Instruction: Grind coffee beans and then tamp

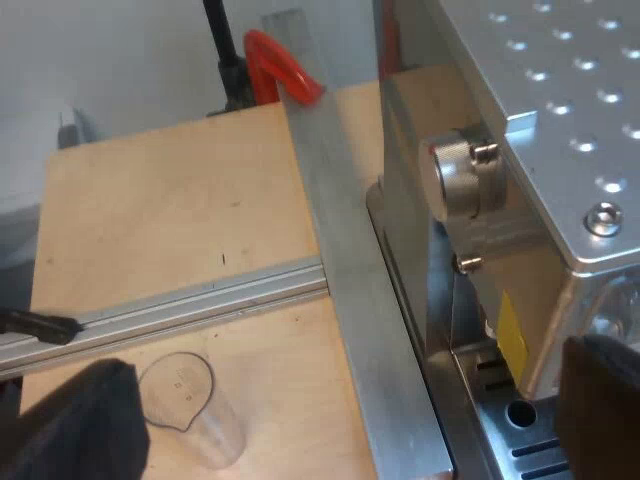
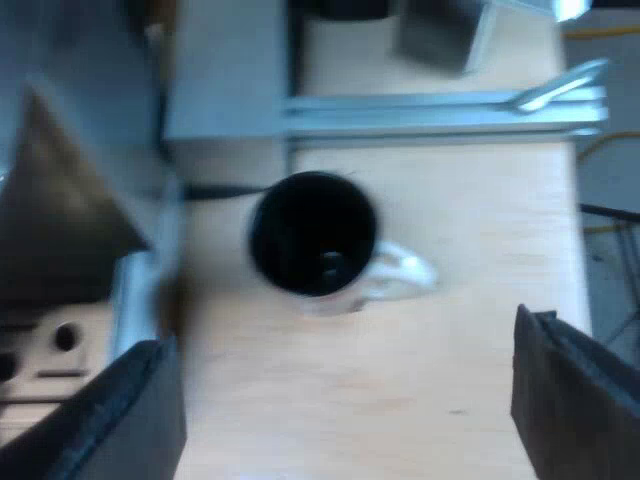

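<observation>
**Left gripper.** The left gripper (image 1: 345,400) is held above the wooden table (image 1: 170,210). Its two black fingers (image 1: 80,425) are set wide apart and nothing is held between them. A clear measuring glass (image 1: 190,405) is seen on the table just beside one finger. No contact between the two is observed.

**Machine.** The espresso machine (image 1: 540,110) is found near the other finger. Its metal body is set just beside a long metal rail (image 1: 340,260) fixed to the table. A round metal knob (image 1: 460,175) is noted on its side, a yellow label (image 1: 511,335) lower down, and a slotted grille (image 1: 530,440) at its base. A red clamp (image 1: 280,65) is seen at the far end of the rail.

**Right gripper.** The right gripper (image 2: 345,390) is held over the table, with its fingers (image 2: 120,415) spread wide and nothing between them. A mug (image 2: 315,235) with a dark inside and a pale handle is seen upright on the table beyond the fingers, apart from both.

**Unclear.** A grey and brown mass (image 2: 60,230) beside the mug is possibly part of the machine. The view is too soft for that to be confirmed.
</observation>
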